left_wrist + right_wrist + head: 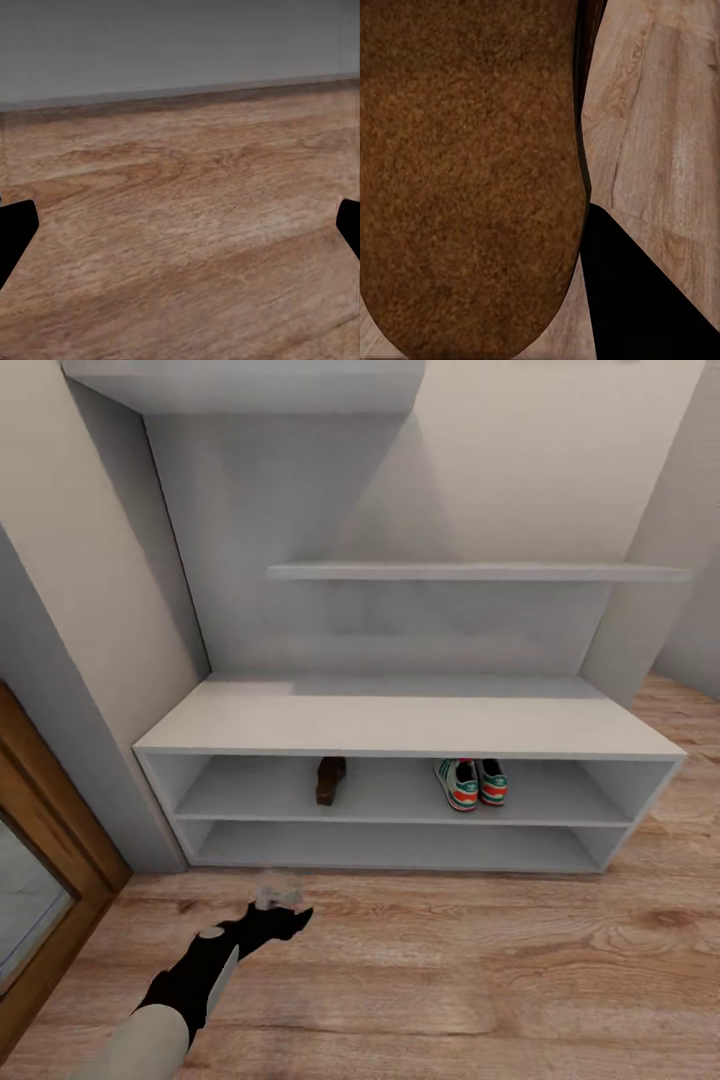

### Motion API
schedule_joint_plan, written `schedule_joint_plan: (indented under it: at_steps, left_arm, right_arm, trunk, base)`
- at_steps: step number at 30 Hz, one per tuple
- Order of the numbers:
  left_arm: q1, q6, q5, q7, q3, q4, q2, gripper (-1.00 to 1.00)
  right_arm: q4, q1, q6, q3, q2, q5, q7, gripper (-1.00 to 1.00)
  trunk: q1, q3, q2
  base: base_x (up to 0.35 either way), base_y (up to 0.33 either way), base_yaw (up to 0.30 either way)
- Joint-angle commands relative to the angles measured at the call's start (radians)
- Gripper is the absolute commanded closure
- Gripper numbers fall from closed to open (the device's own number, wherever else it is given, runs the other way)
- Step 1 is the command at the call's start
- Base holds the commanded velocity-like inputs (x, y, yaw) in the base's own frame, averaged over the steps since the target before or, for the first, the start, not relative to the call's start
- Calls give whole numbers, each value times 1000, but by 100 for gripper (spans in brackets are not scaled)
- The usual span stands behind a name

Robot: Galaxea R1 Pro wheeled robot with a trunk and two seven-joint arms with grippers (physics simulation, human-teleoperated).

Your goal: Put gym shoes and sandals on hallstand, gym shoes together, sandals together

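Note:
The pale grey hallstand stands against the wall ahead. On its upper open tier two gym shoes sit side by side at the right. One brown sandal lies on the same tier, left of centre. My left gripper hovers low over the corridor floor in front of the rack, open, with bare planks between its fingertips. The right wrist view is close on the other sandal, its brown surface against a black finger; my right gripper is shut on it.
A wooden door frame with a glass pane runs along the left. Stepped wall shelves hang above the bench. The lower tier holds nothing. A wall closes in on the left side of the rack.

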Motion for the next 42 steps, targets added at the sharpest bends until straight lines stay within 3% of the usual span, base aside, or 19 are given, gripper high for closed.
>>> schedule_joint_plan:
  at_steps: [1, 3, 4, 7, 11, 14, 19, 30, 42]
  left_arm:
    - [37, -26, -3, -68, 12, -11, 8, -100]
    - [79, -70, 6, -142, 20, -19, 25, -100]
    - [117, -115, 26, -214, 36, -22, 46, -100]
    - [171, -171, 69, -336, 63, -24, 85, -100]
    - [250, -235, 151, -521, 112, -22, 168, -100]
    - [295, -290, 205, -597, 154, -16, 224, -100]
    - [312, -307, 215, -611, 167, -11, 243, -100]
    - [316, -310, 214, -610, 169, 4, 243, -100]
    - [316, -310, 215, -610, 170, 5, 244, -100]
  right_arm:
    - [1, -1, -4, 0, 0, -11, 0, 100]
    - [2, -1, -5, 1, 0, -11, 0, 100]
    - [3, -1, -5, 1, 1, -10, 1, 100]
    - [4, -1, -6, 1, 1, -10, 3, 100]
    - [4, -1, -6, 1, 1, -11, 3, 100]
    - [3, -1, -6, 2, 1, -11, 5, 100]
    - [3, -1, -6, 2, 2, -11, 4, 100]
    - [-2, -1, -7, 1, 13, -14, 3, 100]
    - [0, -1, -15, 1, 14, -13, 1, 100]
  trunk:
    - [0, -1, 0]
    - [0, -1, 0]
    - [0, -1, 0]
    - [0, -1, 0]
    - [0, -1, 0]
    - [0, -1, 0]
    - [0, -1, 0]
    - [0, -1, 0]
    - [0, -1, 0]
  base:
    - [-14, 2, 0]
    - [-8, 1, 0]
    - [-4, 1, 0]
    - [-2, 0, 0]
    - [0, 0, 0]
    - [0, 0, 0]
    - [0, 0, 0]
    - [-9, 8, 0]
    - [-217, 202, 0]
